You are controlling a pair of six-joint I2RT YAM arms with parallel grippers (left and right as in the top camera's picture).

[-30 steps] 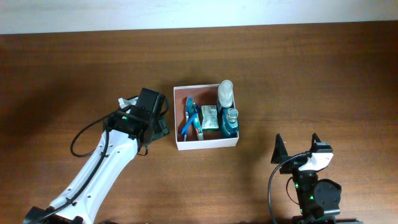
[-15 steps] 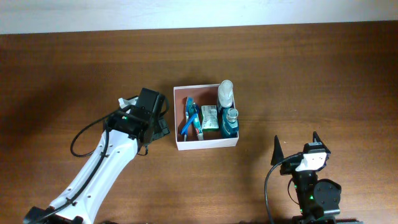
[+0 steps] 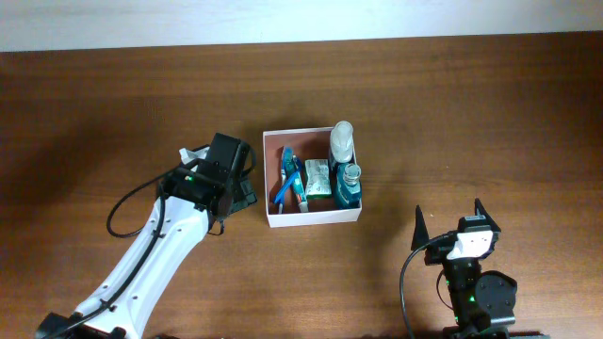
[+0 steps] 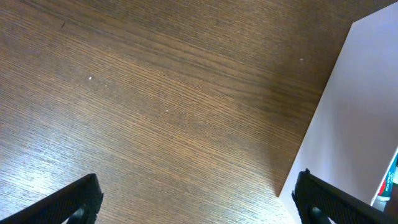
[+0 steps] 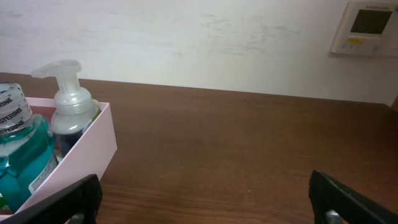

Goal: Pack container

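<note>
Container (image 3: 313, 218) sits mid table (image 3: 471, 113), bottles (image 3: 347, 184) inside. Left claw (image 4: 198, 202) wide, holds nothing, just beside container's left wall. Right claw (image 3: 449, 224) wide, holds nothing, well apart from container.

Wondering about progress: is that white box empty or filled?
Filled: the container holds a pump bottle, a teal bottle and a green packet.

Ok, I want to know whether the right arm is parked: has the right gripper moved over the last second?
Yes, slightly: the right gripper has only turned a little in place, and is open.
</note>
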